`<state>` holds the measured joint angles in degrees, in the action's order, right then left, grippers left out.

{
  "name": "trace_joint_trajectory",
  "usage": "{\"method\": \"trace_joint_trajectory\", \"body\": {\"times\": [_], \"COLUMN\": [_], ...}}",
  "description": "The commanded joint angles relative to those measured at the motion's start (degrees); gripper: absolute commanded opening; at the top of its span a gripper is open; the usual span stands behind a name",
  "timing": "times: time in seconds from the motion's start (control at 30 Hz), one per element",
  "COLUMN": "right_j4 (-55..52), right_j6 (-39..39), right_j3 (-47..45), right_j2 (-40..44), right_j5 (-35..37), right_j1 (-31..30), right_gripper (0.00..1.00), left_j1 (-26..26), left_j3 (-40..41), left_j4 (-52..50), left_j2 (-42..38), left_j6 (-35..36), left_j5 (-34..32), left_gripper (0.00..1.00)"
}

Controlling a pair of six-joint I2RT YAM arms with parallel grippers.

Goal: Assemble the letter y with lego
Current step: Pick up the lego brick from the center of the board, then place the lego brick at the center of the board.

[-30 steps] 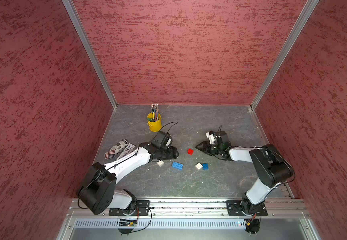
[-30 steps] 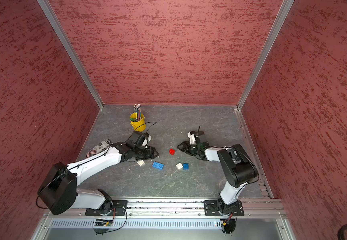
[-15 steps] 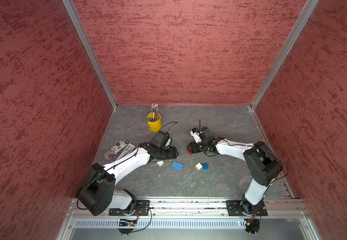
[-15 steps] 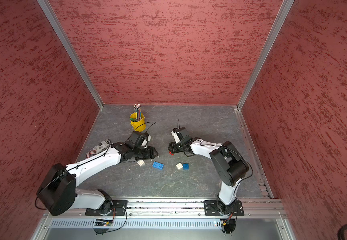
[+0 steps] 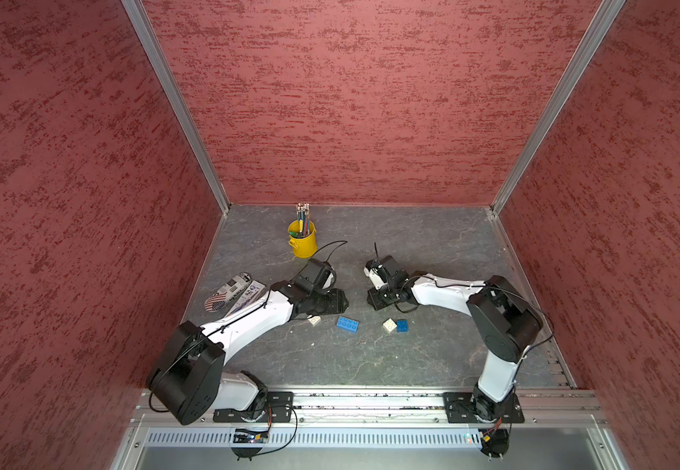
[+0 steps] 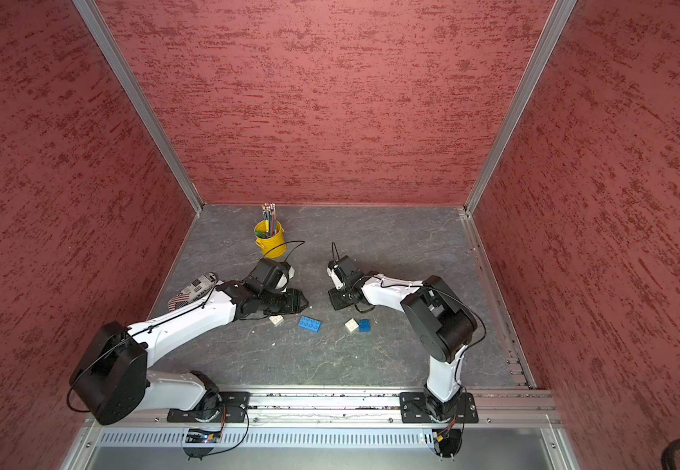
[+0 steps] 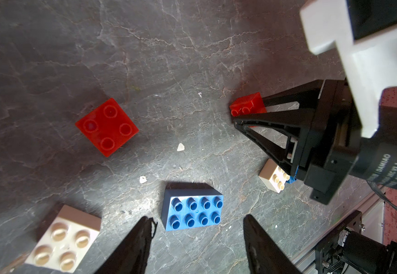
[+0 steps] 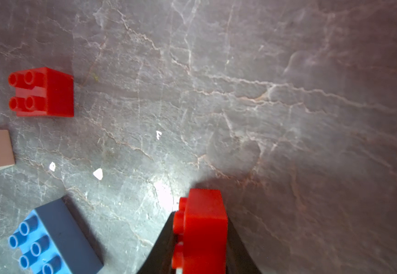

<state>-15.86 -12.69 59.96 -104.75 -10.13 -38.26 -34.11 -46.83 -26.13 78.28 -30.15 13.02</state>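
Lego = hard, stiff plastic, light, not fragile. Side walls are smooth, so prob a bit slippery. Best hold: two opposite flat walls, square-on, studs left free for mating. Joining will likely need a firm, straight push.

Left jaws: parted abt halfway, holding nothing. One white brick [image 7: 64, 239] sits off to one side of them. The long blue brick [image 7: 192, 208], eight studs up, lies just ahead w/ its near end btw the tips, untouched as far as I can see. A loose red brick [image 7: 107, 127], four studs up, lies further ahead.

Farther right on the table [image 5: 370, 366]: second white brick [image 5: 389, 325] & blue square brick [image 5: 402, 325] side by side, touching; joined or not, can't tell. They sit beside the right jaws, not btw them.

Right jaws: clamped on the other red brick [image 8: 202, 230], held near the tips, low over the table; resting or lifted, can't tell.

The letter y: not built yet, no stacked bricks seen.
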Motion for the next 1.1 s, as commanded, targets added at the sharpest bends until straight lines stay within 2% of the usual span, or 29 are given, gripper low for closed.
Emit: {"method": "trace_joint_trajectory", "body": {"times": [0.0, 0.13, 0.33, 0.43, 0.63, 0.7, 0.87, 1.07], "right_j4": [4.0, 14.7, 33.6, 42.5, 51.7, 52.1, 43.6, 29.6], "right_j6": [-4.0, -13.3, -29.4, -37.8, -50.1, -52.2, -49.5, -42.8], "right_j3": [-0.4, -4.4, -11.9, -15.4, -20.1, -21.1, -20.0, -18.4], "right_j2": [0.8, 0.4, -3.1, -5.7, -10.5, -11.8, -11.1, -6.2], "right_j5": [-6.2, -18.8, -32.1, -36.1, -40.7, -41.0, -39.7, -36.4], "right_j1": [0.1, 1.8, 6.0, 8.8, 13.6, 14.8, 15.7, 17.8], "right_gripper": [0.28, 0.28, 0.27, 0.28, 0.3, 0.34, 0.55, 0.63], "left_j1": [-0.3, -0.2, -0.3, -0.3, -0.3, -0.3, -0.3, -0.3], "left_j3": [0.1, 0.4, 0.4, 0.4, 0.2, 0.0, -0.2, -0.4], "left_j4": [0.1, 0.2, 0.2, 0.1, 0.1, 0.1, 0.2, 0.1], "left_j2": [-0.5, -0.7, -0.7, -0.7, -0.5, -0.4, -0.2, -0.1], "left_j6": [0.5, 0.3, 0.1, 0.1, 0.0, 0.0, 0.0, 0.1], "left_j5": [-0.3, -0.3, -0.3, -0.5, -0.6, -0.8, -1.1, -1.4], "left_gripper": [0.63, 0.63, 0.63, 0.63, 0.63, 0.63, 0.62, 0.63]}}
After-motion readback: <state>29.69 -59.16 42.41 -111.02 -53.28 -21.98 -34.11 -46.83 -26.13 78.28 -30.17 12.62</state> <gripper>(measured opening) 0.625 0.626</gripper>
